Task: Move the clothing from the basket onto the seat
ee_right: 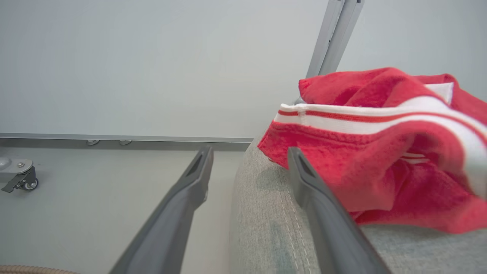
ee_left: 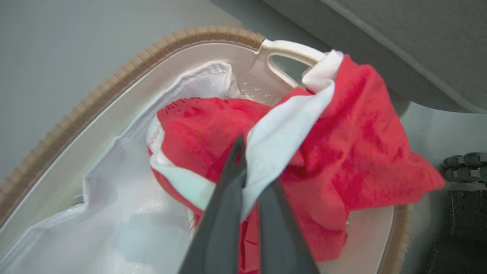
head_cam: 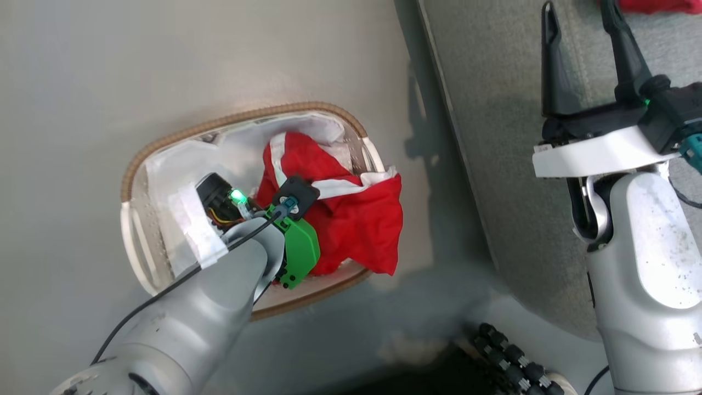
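Observation:
The white basket [head_cam: 241,118] with its brown rim stands on the floor, left of the grey seat [head_cam: 510,109]. Red clothing [head_cam: 356,219] with white trim lies in it and drapes over its right rim. My left arm's wrist [head_cam: 285,219] reaches down into the basket and hides the fingers in the head view. In the left wrist view my left gripper [ee_left: 247,167] is shut on the red and white clothing [ee_left: 342,144], above the white liner [ee_left: 125,213]. My right gripper [head_cam: 578,11] hovers open over the seat [ee_right: 266,236], with nothing in it. A second piece of red clothing [ee_right: 380,152] with striped trim lies on the seat, right of my right gripper [ee_right: 249,152].
The basket's side handle [ee_left: 289,53] faces the seat edge. My dark wheeled base [head_cam: 504,356] sits near the bottom of the head view. A caster [ee_right: 23,180] and a grey upright post [ee_right: 335,34] stand by the pale wall behind the seat.

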{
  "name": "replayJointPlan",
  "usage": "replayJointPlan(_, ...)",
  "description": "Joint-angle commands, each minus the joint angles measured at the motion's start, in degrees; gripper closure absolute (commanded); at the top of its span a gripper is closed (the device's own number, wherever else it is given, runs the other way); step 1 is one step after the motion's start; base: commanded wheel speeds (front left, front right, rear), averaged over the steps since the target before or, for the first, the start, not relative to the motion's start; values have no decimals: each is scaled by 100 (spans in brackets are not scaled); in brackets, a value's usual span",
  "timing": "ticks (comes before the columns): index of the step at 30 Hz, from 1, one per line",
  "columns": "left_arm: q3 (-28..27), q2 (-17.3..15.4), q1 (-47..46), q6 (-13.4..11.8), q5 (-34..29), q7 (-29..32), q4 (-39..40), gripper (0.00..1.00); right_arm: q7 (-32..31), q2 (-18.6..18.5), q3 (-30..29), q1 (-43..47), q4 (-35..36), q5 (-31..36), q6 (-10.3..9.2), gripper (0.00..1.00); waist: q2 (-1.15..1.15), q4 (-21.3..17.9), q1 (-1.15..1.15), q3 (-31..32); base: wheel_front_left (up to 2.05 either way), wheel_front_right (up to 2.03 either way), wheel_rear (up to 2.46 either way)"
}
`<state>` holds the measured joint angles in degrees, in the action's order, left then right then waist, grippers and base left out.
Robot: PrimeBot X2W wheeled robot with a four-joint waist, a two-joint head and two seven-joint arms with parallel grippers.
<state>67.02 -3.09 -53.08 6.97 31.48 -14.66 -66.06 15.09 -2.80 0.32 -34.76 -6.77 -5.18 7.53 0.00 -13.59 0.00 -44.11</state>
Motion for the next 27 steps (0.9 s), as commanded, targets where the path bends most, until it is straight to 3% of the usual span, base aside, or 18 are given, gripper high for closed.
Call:
replayJointPlan(1,-53,-81,128,-45,24,-38,78,100,11,-18,-36,135,-47,52,-8,0,0,252,0,526,0,0,0)
replayJointPlan(14,-1175,-921,907,-551,-258,-56,2484,100,11,-19,-301,945,-381,464,-8,0,0,731,0,2291,0,0,0)
replayJointPlan(19,-1449,-1150,1030,-582,-373,-57,3026,100,11,-19,-335,1299,-488,561,-8,0,0,860,0,2916,0,0,0)
replayJointPlan(27,-1619,-1446,536,-474,-532,-40,3248,100,11,-19,-160,1645,-621,588,-8,0,0,928,0,3581,0,0,0)
